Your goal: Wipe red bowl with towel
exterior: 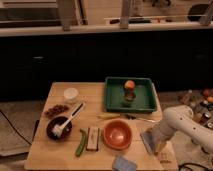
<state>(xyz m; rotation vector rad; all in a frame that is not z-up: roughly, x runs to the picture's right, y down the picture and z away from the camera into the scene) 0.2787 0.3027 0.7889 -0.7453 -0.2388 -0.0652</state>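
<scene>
The red bowl (118, 134) sits on the wooden table near its front edge, right of centre, with nothing in it. The towel (148, 141), a thin pale blue-grey strip, lies flat on the table just right of the bowl. My gripper (159, 145) comes down from the white arm on the right and sits at the towel's right edge, low over the table. It partly hides the towel's right side.
A green tray (145, 105) with an orange (129, 84) stands behind the bowl. A dark bowl with a white brush (60, 128), a white cup (71, 94), a green vegetable (81, 142) and a tan block (93, 138) lie left. A small blue-grey pad (124, 163) lies at the front edge.
</scene>
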